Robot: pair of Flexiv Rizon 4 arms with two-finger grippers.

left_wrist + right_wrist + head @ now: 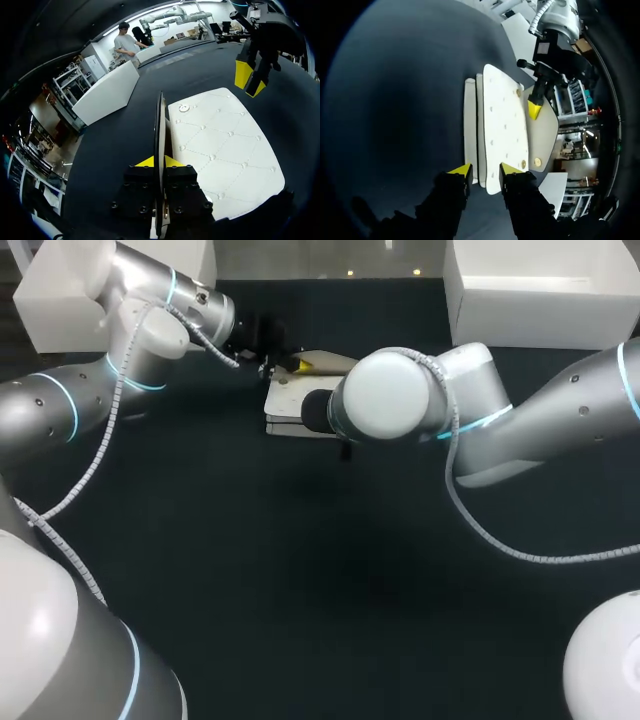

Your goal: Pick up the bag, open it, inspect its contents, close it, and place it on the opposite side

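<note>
Bag (220,150): white, matt, quilted, stitched seams; soft leather-like look. Snap (184,107) on it: shiny metal. Table (300,620): dark, matt, cloth-like. My left gripper (159,161): matt black body, smooth yellow tips. My right arm (400,395): smooth glossy shell.

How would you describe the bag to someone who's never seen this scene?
On the dark table, look at the far middle, between both arms. The bag lies there: white, quilted, with round snaps, unlike the plain white box far right.
</note>
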